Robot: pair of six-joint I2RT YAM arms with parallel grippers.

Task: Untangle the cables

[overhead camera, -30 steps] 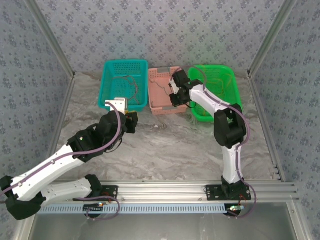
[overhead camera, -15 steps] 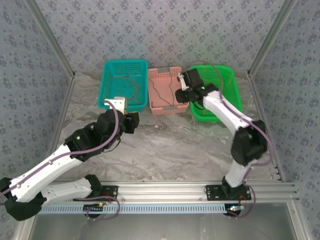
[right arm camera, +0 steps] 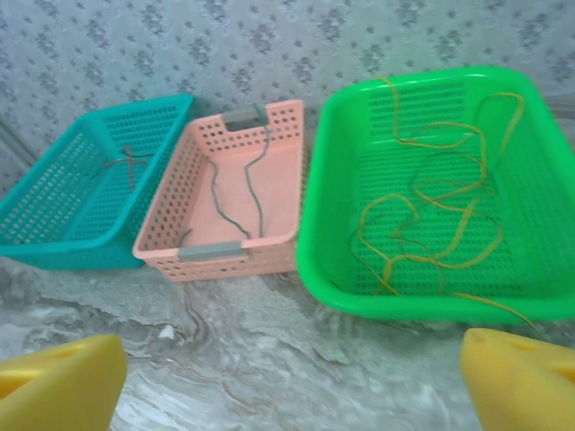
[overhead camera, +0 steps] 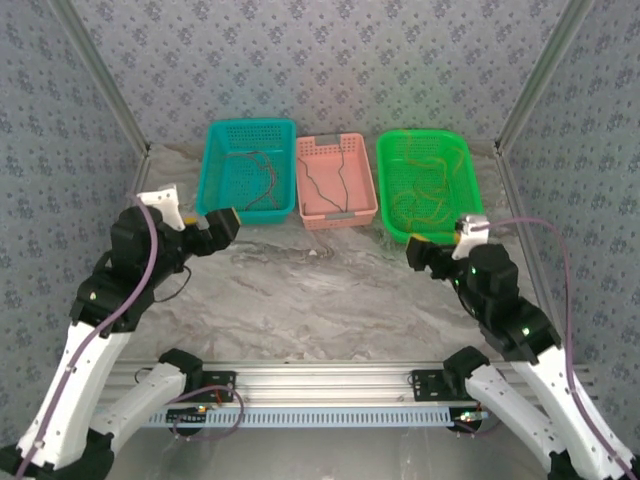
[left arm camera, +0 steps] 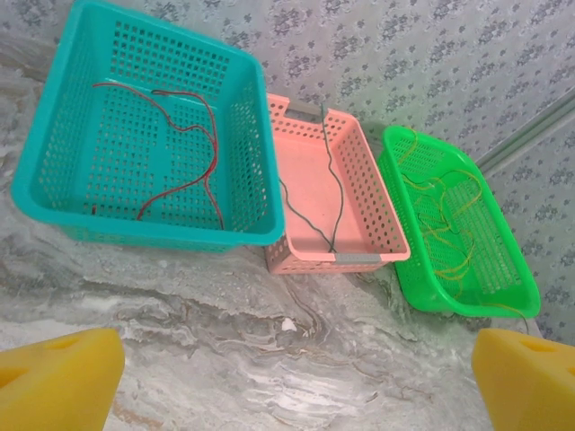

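Holding separate cables (left arm camera: pixel 214 180): teal basket (left arm camera: pixel 162 235), pink basket (left arm camera: pixel 305 260), green basket (left arm camera: pixel 467 305).

Far side of the marbled table (overhead camera: pixel 330 295): three mesh baskets side by side in a row. On the left, teal basket (overhead camera: pixel 212 175) with thin red and dark wires (overhead camera: pixel 262 172) lying loose on its floor. In the middle, smaller pink basket (overhead camera: pixel 371 190) with dark grey wires (overhead camera: pixel 312 186). On the right, green basket (overhead camera: pixel 385 195) with looping yellow-orange wires (overhead camera: pixel 432 188). Left gripper (overhead camera: pixel 221 224) just in front of the teal basket's near left corner, nothing visibly held. Right gripper (overhead camera: pixel 421 251) just beside the green basket's near rim, likewise with nothing visibly held. Jaw spacing wide on both. Purple-grey cable (overhead camera: pixel 152 262) along the left arm.
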